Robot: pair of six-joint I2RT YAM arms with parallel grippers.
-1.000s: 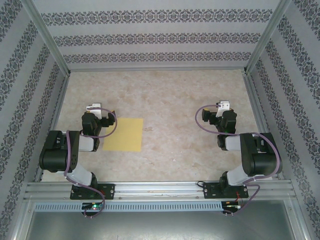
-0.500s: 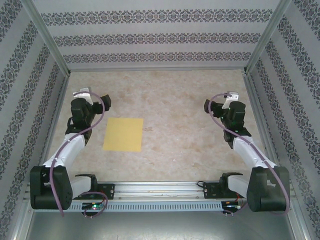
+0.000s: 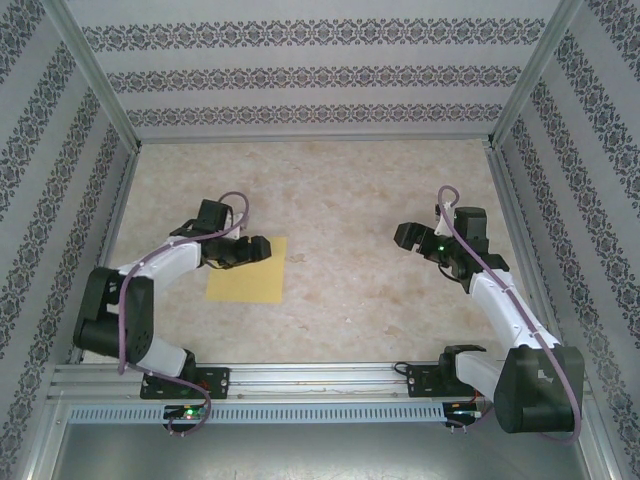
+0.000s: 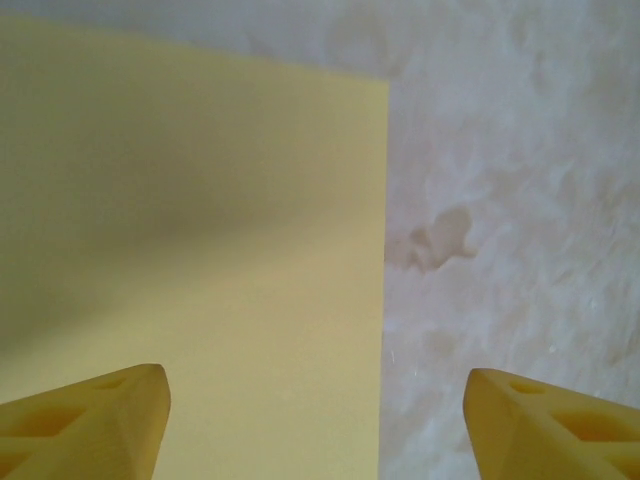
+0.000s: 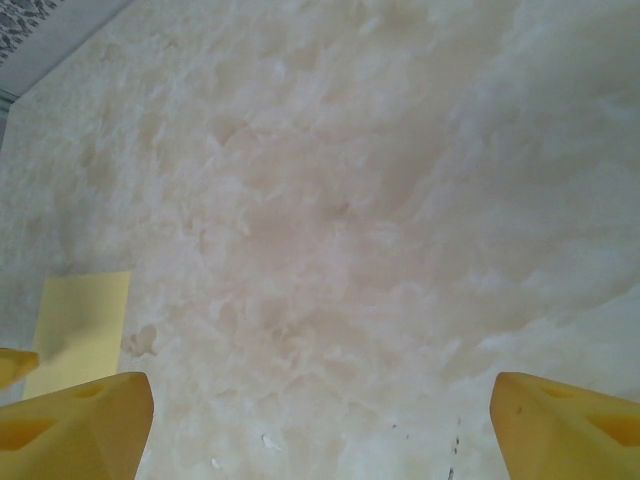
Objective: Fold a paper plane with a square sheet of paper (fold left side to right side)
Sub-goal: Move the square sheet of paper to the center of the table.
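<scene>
The square sheet of paper (image 3: 247, 279) is plain yellow and lies flat on the table, left of centre. My left gripper (image 3: 261, 247) reaches in from the left and hovers over the sheet's far part. In the left wrist view the sheet (image 4: 190, 250) covers the left side, and its straight edge runs down between my yellow fingers (image 4: 95, 420). The left gripper (image 4: 315, 425) is open and holds nothing. My right gripper (image 3: 404, 236) points left over bare table, well to the right of the sheet. The right gripper (image 5: 320, 420) is open and empty, with the sheet (image 5: 85, 325) far off at the left.
The marbled tabletop (image 3: 340, 200) is boxed in by patterned walls (image 3: 320, 80) with metal posts at the corners. An aluminium rail (image 3: 320, 378) carrying both arm bases runs along the near edge. Purple cables loop over both wrists.
Both arms have swung inward. The left gripper came from near the sheet's far left corner to above the sheet's far part. The right gripper moved left and now points toward the centre.
</scene>
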